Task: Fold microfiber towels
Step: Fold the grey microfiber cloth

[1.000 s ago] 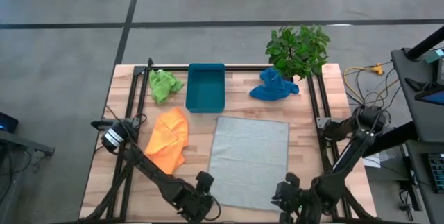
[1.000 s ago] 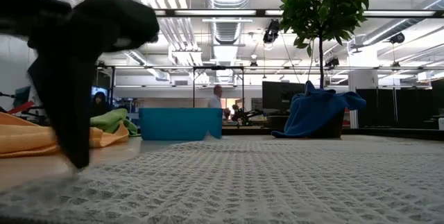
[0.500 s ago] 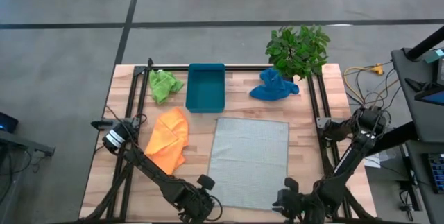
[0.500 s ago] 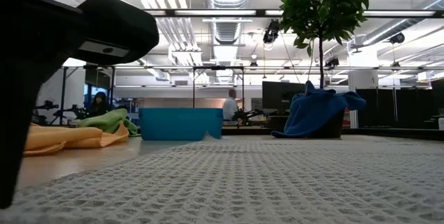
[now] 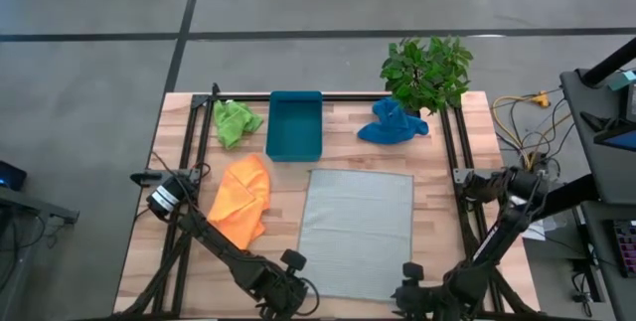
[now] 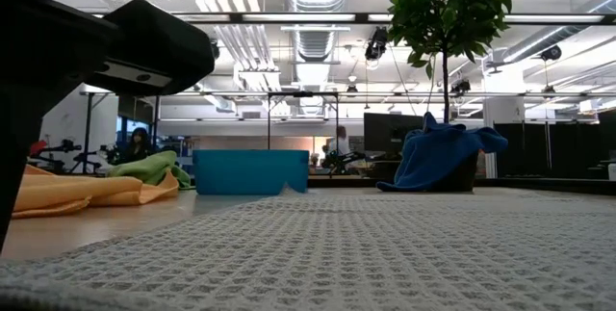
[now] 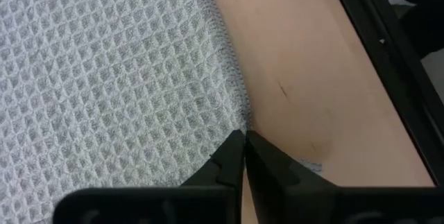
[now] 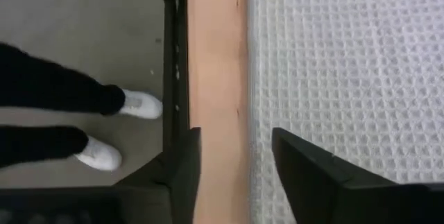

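The grey towel (image 5: 356,232) lies spread flat on the table's middle. My left gripper (image 7: 243,135) is at the towel's near left corner, shut at its left edge. My right gripper (image 8: 236,148) stands open over the near right corner. One of its fingers is above the bare wood and the other above the cloth, with the towel's near edge (image 8: 248,78) between them. The orange towel (image 5: 241,200) lies crumpled to the left. The lime green towel (image 5: 235,120) and the blue towel (image 5: 393,122) lie bunched at the far side. My left gripper's two fingertips meet on the grey towel's left edge (image 7: 241,110), close to its near corner, slanting down from the left side. The tips hide the spot itself, so I cannot tell how much cloth is between them. The towel lies flat on the wood.
A teal tray (image 5: 295,124) stands at the far middle and a potted plant (image 5: 427,68) at the far right corner. Black frame rails (image 5: 449,152) run along the table's left and right sides. A person's legs and white shoes (image 8: 104,151) show on the floor beside the table.
My right gripper has sunk toward the grey towel's near right corner and rolled its wrist. In the low view my left gripper's dark finger has swung toward the table's left. The towel has stayed flat.
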Robot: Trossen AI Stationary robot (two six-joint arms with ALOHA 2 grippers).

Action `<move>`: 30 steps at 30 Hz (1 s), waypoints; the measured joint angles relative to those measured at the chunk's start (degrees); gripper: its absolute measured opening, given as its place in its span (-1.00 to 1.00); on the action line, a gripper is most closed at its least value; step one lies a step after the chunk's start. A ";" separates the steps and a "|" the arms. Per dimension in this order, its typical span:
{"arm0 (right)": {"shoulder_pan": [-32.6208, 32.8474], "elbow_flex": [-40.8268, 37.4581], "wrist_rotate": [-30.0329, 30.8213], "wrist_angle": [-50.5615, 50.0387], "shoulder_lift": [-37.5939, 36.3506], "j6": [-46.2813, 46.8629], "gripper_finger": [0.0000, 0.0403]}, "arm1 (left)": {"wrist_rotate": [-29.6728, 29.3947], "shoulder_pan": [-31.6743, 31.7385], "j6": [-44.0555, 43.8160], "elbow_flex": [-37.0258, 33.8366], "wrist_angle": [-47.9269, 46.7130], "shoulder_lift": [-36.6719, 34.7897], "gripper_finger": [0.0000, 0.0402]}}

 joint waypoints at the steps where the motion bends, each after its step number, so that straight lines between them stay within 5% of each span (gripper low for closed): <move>1: -0.01 0.00 -0.78 -0.32 0.21 -0.20 -0.09 | 0.15 0.00 0.00 0.00 -0.06 0.00 -1.00; 15: 0.49 0.89 -8.02 -4.90 5.08 -3.94 -0.25 | 1.45 0.04 -1.44 -0.10 -0.07 0.00 -1.00; 25: 0.75 7.43 -8.43 -15.31 8.10 -2.52 -0.90 | 3.19 0.03 -3.28 -0.26 -0.35 -0.89 -1.00; 30: 0.70 9.28 -8.53 -15.36 6.86 -3.70 -0.95 | 5.24 0.00 -3.73 -0.61 -1.64 -2.94 -1.00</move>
